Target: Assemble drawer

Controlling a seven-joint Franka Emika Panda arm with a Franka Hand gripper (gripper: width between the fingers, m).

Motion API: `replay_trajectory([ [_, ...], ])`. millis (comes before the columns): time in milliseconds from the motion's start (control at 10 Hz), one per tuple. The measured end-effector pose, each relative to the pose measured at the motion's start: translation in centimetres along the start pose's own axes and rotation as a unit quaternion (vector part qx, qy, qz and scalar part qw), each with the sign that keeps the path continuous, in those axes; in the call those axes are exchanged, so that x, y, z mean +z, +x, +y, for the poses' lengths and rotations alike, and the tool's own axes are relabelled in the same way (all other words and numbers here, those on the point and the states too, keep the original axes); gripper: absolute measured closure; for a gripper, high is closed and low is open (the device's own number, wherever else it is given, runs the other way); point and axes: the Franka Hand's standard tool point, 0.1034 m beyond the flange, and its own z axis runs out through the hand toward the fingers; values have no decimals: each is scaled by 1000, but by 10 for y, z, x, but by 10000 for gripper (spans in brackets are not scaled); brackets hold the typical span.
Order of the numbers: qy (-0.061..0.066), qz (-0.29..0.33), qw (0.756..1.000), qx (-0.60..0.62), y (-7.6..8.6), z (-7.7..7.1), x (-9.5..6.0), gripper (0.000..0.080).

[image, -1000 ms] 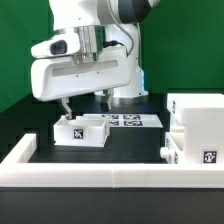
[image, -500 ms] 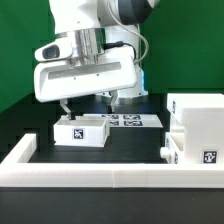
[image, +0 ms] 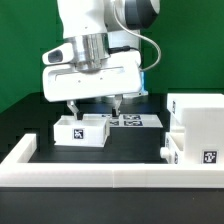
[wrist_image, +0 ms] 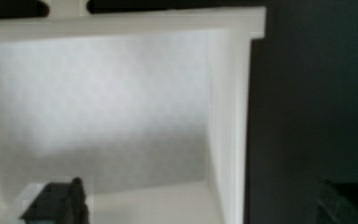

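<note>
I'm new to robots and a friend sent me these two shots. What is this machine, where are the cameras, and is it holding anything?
The white machine is a robot arm. At its end is a tool with two fingers for grasping. One picture comes from a camera standing off the arm. The other comes from a camera on the wrist, looking down past the dark fingertips.

On the black table a small white tray lies under the tool, and it fills the wrist picture. A tall white housing stands at the exterior view's right. The flat marker board lies behind the tray, and a long low white rail lies in front. The tool is open and holds nothing.
</note>
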Motion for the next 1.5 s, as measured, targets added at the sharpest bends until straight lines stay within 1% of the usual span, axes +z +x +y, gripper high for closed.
replay_trajectory([
  [200, -5, 6, 1000, -7, -10, -4, 10, 151],
  [500, -10, 16, 999, -26, -19, -6, 32, 151],
  [700, -11, 21, 999, -32, -21, -11, 39, 151],
  [900, -11, 21, 999, -33, -22, -11, 41, 151],
  [1000, -11, 21, 999, -33, -21, -11, 41, 270],
  [1100, -11, 21, 999, -33, -21, -11, 41, 409],
  [1200, -11, 21, 999, -33, -21, -11, 41, 569],
  [1300, -11, 21, 999, -33, -21, -11, 41, 569],
  [1400, -11, 21, 999, -33, -21, -11, 41, 740],
  [1500, -12, 24, 999, -34, -19, -12, 39, 740],
])
